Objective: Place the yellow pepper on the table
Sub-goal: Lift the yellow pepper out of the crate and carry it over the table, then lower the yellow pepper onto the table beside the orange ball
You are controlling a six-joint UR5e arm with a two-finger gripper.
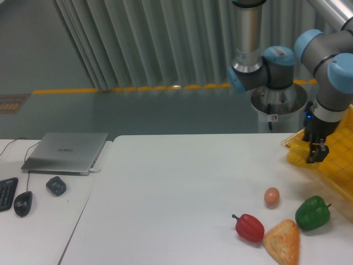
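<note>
So the gripper [313, 150] is hanging at the near-left edge of the yellow mesh basket [337, 165], which sits at the right edge of the table [165, 204]. There's a yellow lump right up against the dark fingers, and I'm fairly sure that's the yellow pepper [298, 155], lifted a bit above the tabletop. It blends into the basket behind it, so the outline is murky. The fingers look closed around it, though the view isn't great there.

Everything else relative to the basket: the green pepper [313, 213] is just in front of its near edge, the egg [271, 196] is off to its left, and the red pepper [249, 227] and triangular pastry [283, 240] are further toward the camera. Way off left, on the next desk, a laptop [66, 152] and mouse [22, 203].
</note>
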